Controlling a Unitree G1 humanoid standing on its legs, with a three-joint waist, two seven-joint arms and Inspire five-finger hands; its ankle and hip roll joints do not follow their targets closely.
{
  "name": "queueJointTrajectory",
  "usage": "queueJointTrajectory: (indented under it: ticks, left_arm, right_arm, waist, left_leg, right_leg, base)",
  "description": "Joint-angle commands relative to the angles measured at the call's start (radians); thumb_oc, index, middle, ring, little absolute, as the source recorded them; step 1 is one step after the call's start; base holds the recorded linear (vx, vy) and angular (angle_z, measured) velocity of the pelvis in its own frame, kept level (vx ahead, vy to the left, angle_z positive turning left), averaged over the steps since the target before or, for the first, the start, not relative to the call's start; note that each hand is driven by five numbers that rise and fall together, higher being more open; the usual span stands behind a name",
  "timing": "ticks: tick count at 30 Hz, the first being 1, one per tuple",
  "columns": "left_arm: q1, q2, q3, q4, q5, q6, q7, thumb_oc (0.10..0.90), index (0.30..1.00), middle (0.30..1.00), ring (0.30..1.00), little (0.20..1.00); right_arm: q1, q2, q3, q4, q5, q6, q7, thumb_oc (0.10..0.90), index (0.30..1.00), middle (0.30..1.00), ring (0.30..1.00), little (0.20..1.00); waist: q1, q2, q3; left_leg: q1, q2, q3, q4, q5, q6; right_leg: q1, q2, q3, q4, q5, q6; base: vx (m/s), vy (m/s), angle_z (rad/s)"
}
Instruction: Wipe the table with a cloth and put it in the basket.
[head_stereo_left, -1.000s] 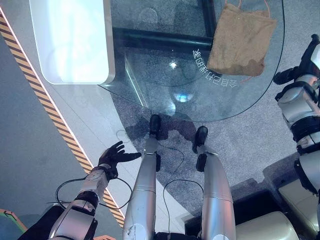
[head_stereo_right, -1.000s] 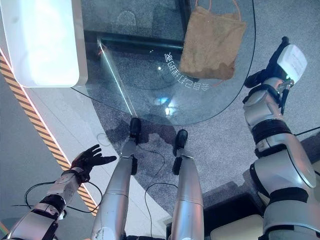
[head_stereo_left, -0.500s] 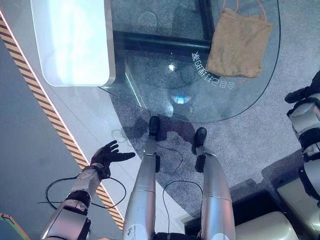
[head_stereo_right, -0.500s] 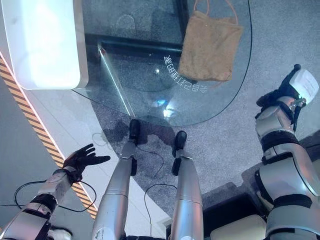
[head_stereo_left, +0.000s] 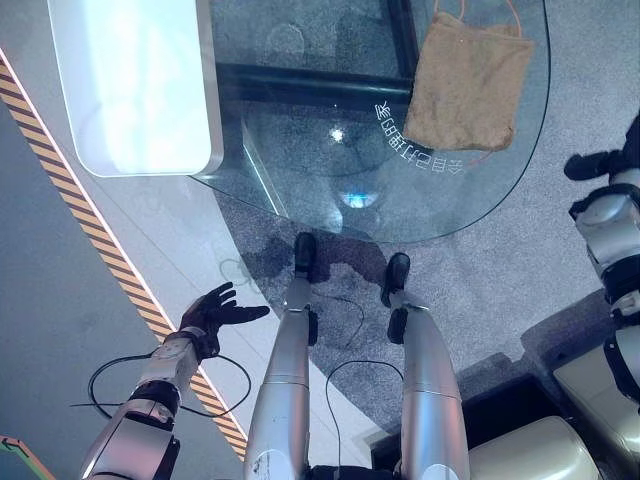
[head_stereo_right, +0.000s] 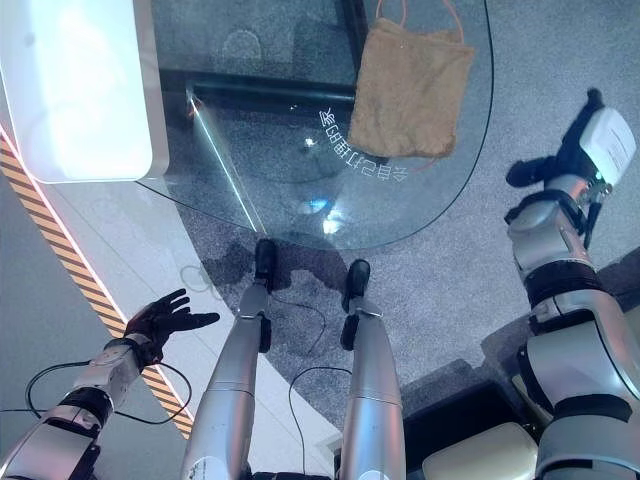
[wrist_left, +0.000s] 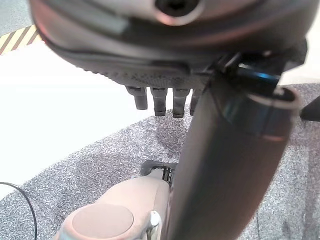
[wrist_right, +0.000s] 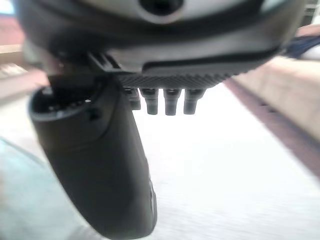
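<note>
Lying flat, coarse tan cloth (head_stereo_left: 468, 82) rests on rounded glass table (head_stereo_left: 300, 140).

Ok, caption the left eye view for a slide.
Brown cloth lies on the glass table; left hand open, low.

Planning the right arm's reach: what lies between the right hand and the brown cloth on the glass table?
In the right eye view, nothing stands between the right hand and the cloth: bare glass table edge, then grey carpet.
</note>
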Motion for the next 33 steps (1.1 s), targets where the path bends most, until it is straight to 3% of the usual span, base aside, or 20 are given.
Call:
queueJointTrajectory:
  ticks: [1, 7, 15, 29, 30, 33]
  left_arm:
    - [0.111, 0.003, 0.028, 0.019, -0.039, -0.023, 0.029, 0.800, 0.900, 0.900, 0.900, 0.900]
    - [0.114, -0.025, 0.024, 0.017, -0.035, -0.039, 0.041, 0.800, 0.900, 0.900, 0.900, 0.900]
    - [0.112, -0.041, 0.019, 0.006, -0.029, -0.034, 0.046, 0.800, 0.900, 0.900, 0.900, 0.900]
    - [0.126, -0.035, 0.022, -0.013, 0.000, -0.029, 0.037, 0.800, 0.900, 0.900, 0.900, 0.900]
    - [0.133, -0.035, 0.017, -0.015, 0.003, -0.027, 0.039, 0.800, 0.900, 0.900, 0.900, 0.900]
    - [0.140, -0.033, 0.013, -0.020, 0.009, -0.027, 0.038, 0.800, 0.900, 0.900, 0.900, 0.900]
  right_arm:
    - [-0.088, -0.141, 0.026, -0.047, -0.047, -0.038, -0.137, 0.800, 0.900, 0.900, 0.900, 0.900]
    - [-0.145, -0.124, 0.037, -0.122, -0.097, -0.068, -0.195, 0.800, 0.900, 0.900, 0.900, 0.900]
    - [-0.187, -0.111, 0.056, -0.208, -0.151, -0.058, -0.173, 0.800, 0.900, 0.900, 0.900, 0.900]
    - [-0.286, -0.065, 0.195, -0.288, -0.167, 0.001, 0.204, 0.800, 0.900, 0.900, 0.900, 0.900]
    - [-0.295, -0.060, 0.219, -0.278, -0.166, 0.014, 0.229, 0.800, 0.900, 0.900, 0.900, 0.900]
    - [-0.329, -0.053, 0.255, -0.255, -0.147, 0.013, 0.289, 0.800, 0.900, 0.900, 0.900, 0.900]
  waist:
    - [-0.003, -0.016, -0.020]
    - [0.000, -0.011, -0.020]
    - [0.006, -0.003, -0.020]
    - [0.029, -0.001, -0.020]
    - [0.035, -0.002, -0.020]
    - [0.043, -0.001, -0.020]
  left_leg:
    - [0.021, -0.059, 0.095, 0.121, -0.129, 0.075]
    - [0.019, -0.062, 0.094, 0.110, -0.126, 0.074]
    - [0.018, -0.066, 0.094, 0.100, -0.121, 0.075]
    - [0.020, -0.069, 0.091, 0.095, -0.111, 0.069]
    - [0.044, -0.068, 0.087, 0.100, -0.141, 0.064]
    - [0.047, -0.069, 0.083, 0.097, -0.139, 0.064]
  right_leg:
    - [0.068, 0.059, -0.067, -0.149, 0.095, 0.000]
    - [0.065, 0.062, -0.067, -0.151, 0.087, -0.003]
    - [0.063, 0.059, -0.073, -0.151, 0.079, -0.006]
    - [0.068, 0.052, -0.087, -0.157, 0.076, -0.013]
    - [0.089, 0.053, -0.083, -0.147, 0.048, -0.007]
    - [0.091, 0.053, -0.084, -0.146, 0.048, -0.009]
  base:
    - [0.00, 0.000, 0.00]
    - [0.00, 0.000, 0.00]
    - [0.00, 0.000, 0.00]
    - [0.01, -0.003, 0.00]
    - [0.08, -0.042, 0.04]
    - [0.03, -0.011, 0.01]
